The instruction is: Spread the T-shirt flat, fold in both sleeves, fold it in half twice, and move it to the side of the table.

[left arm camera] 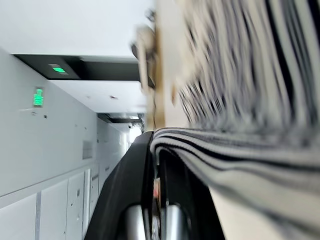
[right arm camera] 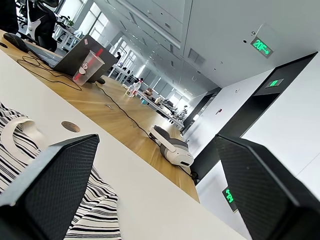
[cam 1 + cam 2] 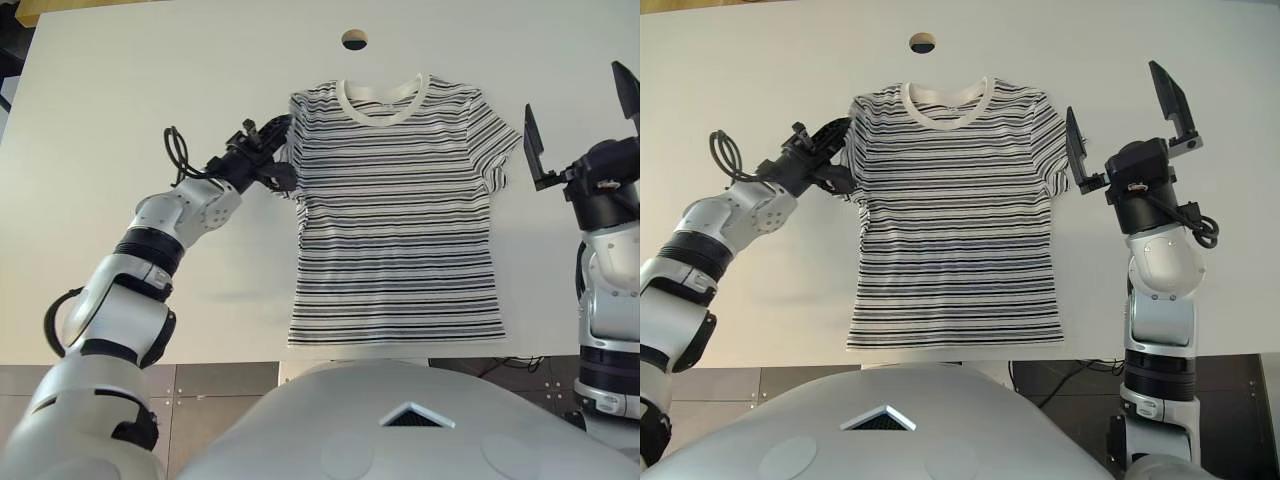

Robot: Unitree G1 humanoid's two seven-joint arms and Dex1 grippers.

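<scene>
A black-and-white striped T-shirt (image 3: pixel 395 210) with a cream collar lies face up and spread out on the white table (image 3: pixel 120 90), collar toward the far side. My left gripper (image 3: pixel 278 150) is at the shirt's left sleeve, shut on its bunched edge. In the left wrist view the striped sleeve (image 1: pixel 240 155) runs in over a black finger (image 1: pixel 125 195). My right gripper (image 3: pixel 1112 90) is raised just right of the right sleeve, open and holding nothing. The right wrist view looks between its two wide-apart fingers (image 2: pixel 55 185) over the table at the room beyond.
A round cable hole (image 3: pixel 354 39) sits in the table beyond the collar. Bare table lies left and right of the shirt. The hem lies close to the table's near edge (image 3: pixel 200 362). A wooden desk with a laptop (image 2: pixel 75 57) stands in the room behind.
</scene>
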